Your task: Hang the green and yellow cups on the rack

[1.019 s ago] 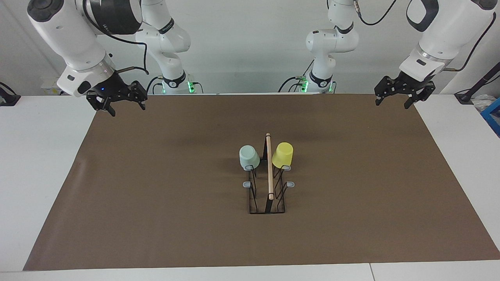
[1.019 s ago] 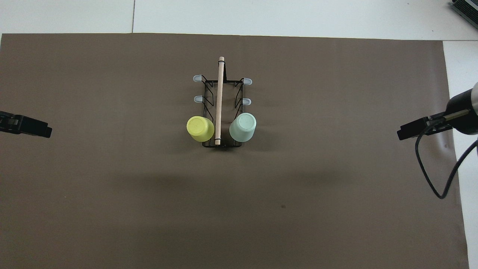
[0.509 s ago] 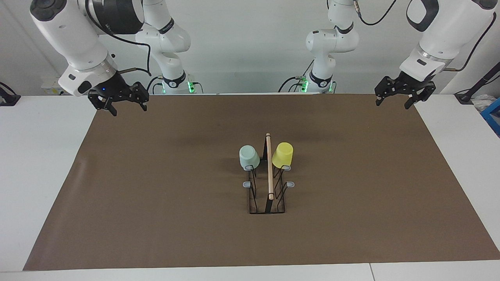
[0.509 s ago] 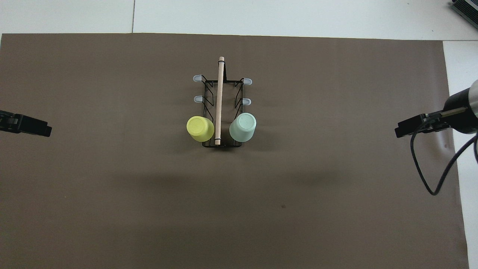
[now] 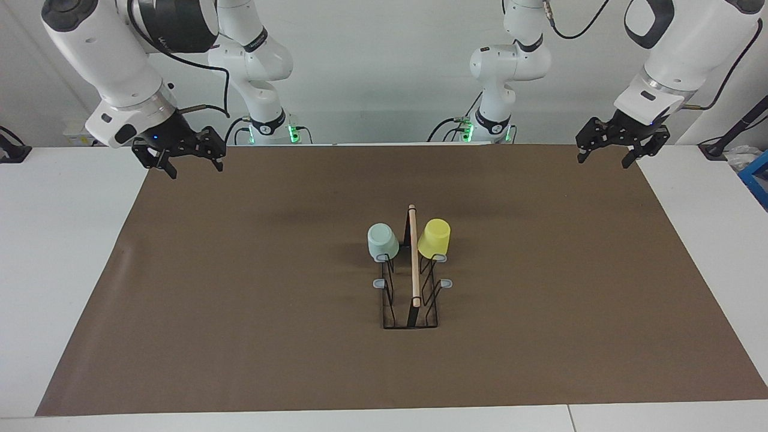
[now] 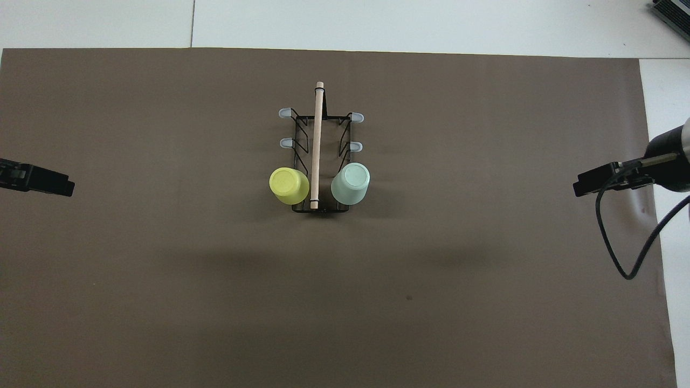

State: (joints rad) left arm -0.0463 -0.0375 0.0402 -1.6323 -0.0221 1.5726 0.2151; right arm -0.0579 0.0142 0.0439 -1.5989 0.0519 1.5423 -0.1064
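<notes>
Cut off by the overhead view's side edges: left gripper (image 6: pixel 38 180) showing only a dark tip, right gripper (image 6: pixel 609 180) only a tip, a black barrel and a looping cable. Hidden under the upturned yellow cup (image 5: pixel 434 237) and green cup (image 5: pixel 382 241): the two pegs of the rack (image 5: pixel 411 300) nearest the robots. Cup mouths not seen in either view. Arm tops clipped by the facing view's upper edge. Blue object (image 5: pixel 757 180) at that view's edge too cropped to identify.

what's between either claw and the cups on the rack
Nothing visible. The green cup and yellow cup hang on the rack. Only bare brown mat separates them from the left claw and right claw.
</notes>
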